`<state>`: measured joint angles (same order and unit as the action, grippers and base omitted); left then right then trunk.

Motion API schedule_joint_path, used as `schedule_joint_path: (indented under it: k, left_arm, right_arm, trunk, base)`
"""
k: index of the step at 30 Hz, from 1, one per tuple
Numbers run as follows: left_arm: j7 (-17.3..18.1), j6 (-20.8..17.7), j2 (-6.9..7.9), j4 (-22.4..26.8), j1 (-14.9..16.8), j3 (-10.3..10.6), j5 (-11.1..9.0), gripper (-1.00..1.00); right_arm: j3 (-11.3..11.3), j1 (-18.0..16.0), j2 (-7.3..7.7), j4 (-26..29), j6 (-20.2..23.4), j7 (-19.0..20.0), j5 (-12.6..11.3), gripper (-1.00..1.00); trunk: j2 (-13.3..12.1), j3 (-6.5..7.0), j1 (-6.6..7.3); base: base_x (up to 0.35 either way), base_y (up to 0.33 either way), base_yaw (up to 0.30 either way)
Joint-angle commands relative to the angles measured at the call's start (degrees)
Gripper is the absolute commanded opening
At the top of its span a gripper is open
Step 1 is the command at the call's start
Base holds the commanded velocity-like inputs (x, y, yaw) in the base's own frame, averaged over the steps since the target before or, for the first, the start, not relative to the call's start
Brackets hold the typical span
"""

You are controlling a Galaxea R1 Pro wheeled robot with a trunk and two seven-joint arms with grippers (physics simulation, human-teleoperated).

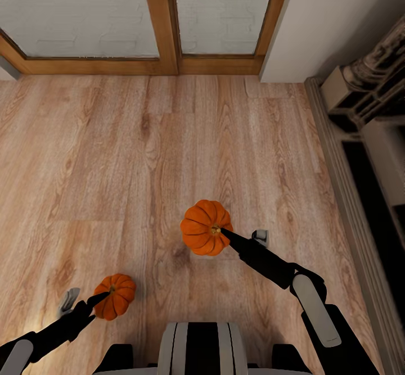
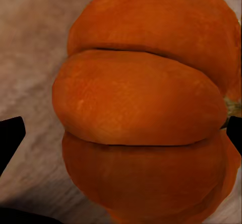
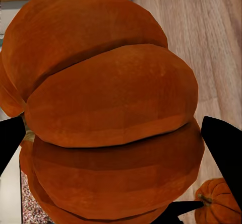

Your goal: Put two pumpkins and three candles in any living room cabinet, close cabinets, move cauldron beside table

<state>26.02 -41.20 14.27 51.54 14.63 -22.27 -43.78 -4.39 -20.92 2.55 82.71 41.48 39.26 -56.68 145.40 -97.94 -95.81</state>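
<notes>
From the head camera, your left gripper (image 1: 107,295) carries one pumpkin (image 1: 115,296) at about seven o'clock of the picture, and your right gripper (image 1: 220,232) carries the second pumpkin (image 1: 205,227) near the centre, both above the wooden floor (image 1: 112,156); a low stone-grey unit (image 1: 365,139) runs down the three o'clock edge. Each pumpkin appears to be caught at or near its stem, the stem end facing up at one fingertip, so its stem axis seems to run roughly from finger to finger; being squat and round, neither has a real long axis. In the left wrist view, the left pumpkin (image 2: 146,108) sits between dark fingertips (image 2: 10,138), the jaws closed onto it. In the right wrist view, the right pumpkin (image 3: 111,113) likewise sits gripped between the fingertips (image 3: 222,148), with the other pumpkin (image 3: 219,201) beyond. Your risk, I judge: such a small grip may let a pumpkin swing, twist or drop if you turn the base sharply, and a round one would roll away.
</notes>
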Motion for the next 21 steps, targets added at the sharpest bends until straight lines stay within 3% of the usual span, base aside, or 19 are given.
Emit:
schedule_joint_path:
  k: [1,3,4,21]
  left_arm:
    - [-0.35,0.59,-0.04,-0.12,-0.04,0.03,2.21,1.0]
    - [-0.36,0.59,-0.04,-0.1,-0.04,0.01,2.21,1.0]
    - [-0.36,0.63,-0.04,-0.11,-0.04,-0.02,2.21,-1.0]
    - [-0.36,0.59,-0.05,-0.12,-0.02,-0.76,2.21,-1.0]
  right_arm:
    - [-0.01,0.0,0.0,0.03,0.02,-0.15,-0.03,-1.0]
    - [-0.01,0.0,0.0,0.01,0.01,-0.15,-0.03,-1.0]
    - [-0.01,0.0,0.0,0.02,0.01,-0.15,-0.04,-1.0]
    - [-0.08,0.0,0.0,0.03,0.01,-0.15,-0.03,-1.0]
  trunk:
    - [0.0,0.0,-0.01]
    - [0.0,0.0,-0.01]
    - [0.0,0.0,-0.01]
    - [0.0,0.0,-0.01]
  base:
    - [0.031,-0.027,0.0]
    - [0.019,-0.016,0.0]
    - [0.008,-0.007,0.0]
    - [0.001,-0.001,0.0]
